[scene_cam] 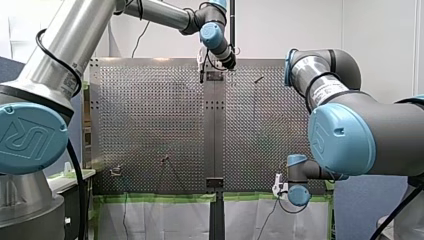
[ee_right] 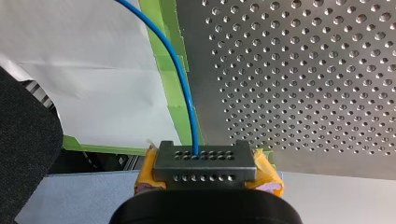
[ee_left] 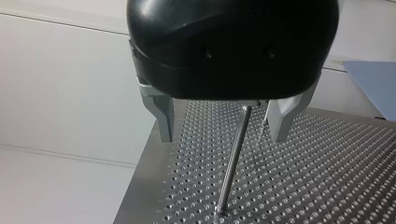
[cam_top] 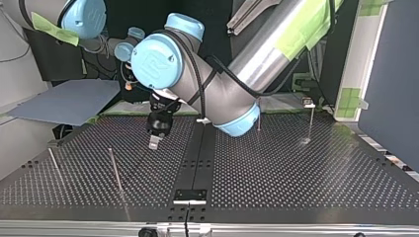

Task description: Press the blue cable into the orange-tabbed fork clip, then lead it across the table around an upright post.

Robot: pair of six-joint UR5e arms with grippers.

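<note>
Blue cable point(ee_right: 186, 88) is coming out from between the yellow pads point(ee_right: 145, 176) of my right gripper point(ee_right: 204, 161), which is clamping it just off the green-taped edge point(ee_right: 180, 116) of the perforated table point(ee_right: 303, 70). I judge this a pick-up hold for carrying the cable inward. My left gripper point(ee_left: 222, 119) is hanging with its fingers point(ee_left: 161, 116) spread and empty. An upright post point(ee_left: 233, 158) is standing ahead between them (probably the one to route around). I am not making out the orange-tabbed fork clip in any view.
</note>
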